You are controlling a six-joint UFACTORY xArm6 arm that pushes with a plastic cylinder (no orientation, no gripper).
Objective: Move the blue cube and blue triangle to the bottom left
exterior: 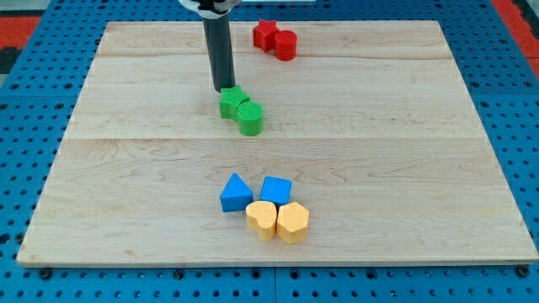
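Observation:
The blue triangle and the blue cube lie side by side on the wooden board, a little below its middle, the triangle on the left. My rod comes down from the view's top and my tip rests on the board at the upper left edge of the green star block. The tip is well above the blue blocks in the view.
A green cylinder touches the green star at its lower right. Two yellow blocks sit just below the blue cube, touching it. A red star and a red cylinder stand near the board's top edge.

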